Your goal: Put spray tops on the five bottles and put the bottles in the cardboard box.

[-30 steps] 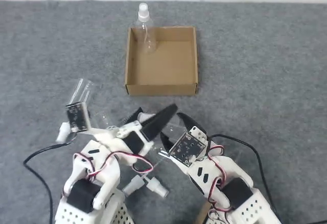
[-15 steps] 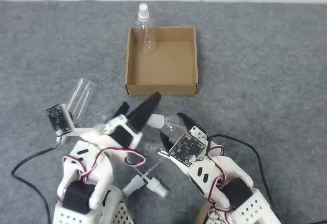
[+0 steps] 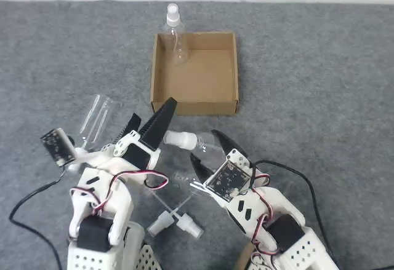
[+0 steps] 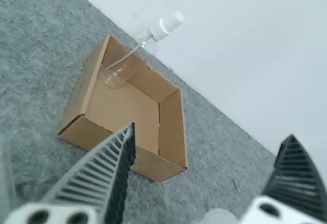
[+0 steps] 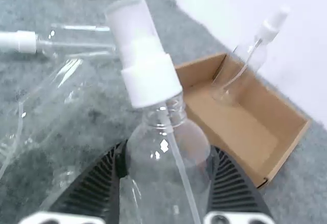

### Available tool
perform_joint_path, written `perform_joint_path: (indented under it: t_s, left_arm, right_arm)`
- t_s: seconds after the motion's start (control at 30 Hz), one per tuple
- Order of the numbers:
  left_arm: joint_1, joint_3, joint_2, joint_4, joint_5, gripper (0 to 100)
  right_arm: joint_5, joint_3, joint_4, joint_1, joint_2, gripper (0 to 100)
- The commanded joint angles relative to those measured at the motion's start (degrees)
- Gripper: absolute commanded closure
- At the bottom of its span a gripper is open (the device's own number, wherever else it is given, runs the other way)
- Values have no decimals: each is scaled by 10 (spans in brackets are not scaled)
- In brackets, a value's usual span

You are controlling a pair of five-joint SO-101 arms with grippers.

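The bottle [image 5: 164, 150], with its spray top [image 5: 143, 55] already on, is held lying almost flat. The top points to the left, and the bottle is just on the near side of the box [image 3: 194, 106]. The right gripper [image 5: 166, 183] has its fingers closed on the round body, below the shoulder.

I judge the bottle to be empty, thin clear plastic. It should be very light, smooth and a little slippery, and the wall may give in under a hard squeeze. The body looks the right place to hold. The neck and the top are narrow, and a pull on the top may loosen it. Such a light thing can tip over when set down, so it should go low into the box before the release.

The left gripper [image 3: 155, 108] is just left of the top, with its fingers wide open and holding nothing. A second capped bottle [image 3: 177, 36] stands in the far left corner of the box. A third capped bottle [image 3: 96, 115] lies further left. Two loose tops [image 3: 161, 224] lie on the bench [image 3: 320, 85] near the arm bases.
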Motion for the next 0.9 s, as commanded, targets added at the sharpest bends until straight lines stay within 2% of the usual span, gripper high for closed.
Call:
perform_joint_path:
  t_s: [0.0,0.27,0.5,0.87]
  left_arm:
    - [0,11,-11,-47,1,600]
    - [7,30,-11,-70,1,600]
    - [69,48,-10,-70,-12,600]
    - [85,51,-11,-69,-24,600]
  right_arm:
    - [-57,4,-36,0,-15,908]
    - [-80,0,-44,-2,-15,908]
    - [-80,2,-41,-41,-15,908]
    - [-79,6,-38,-47,-15,908]
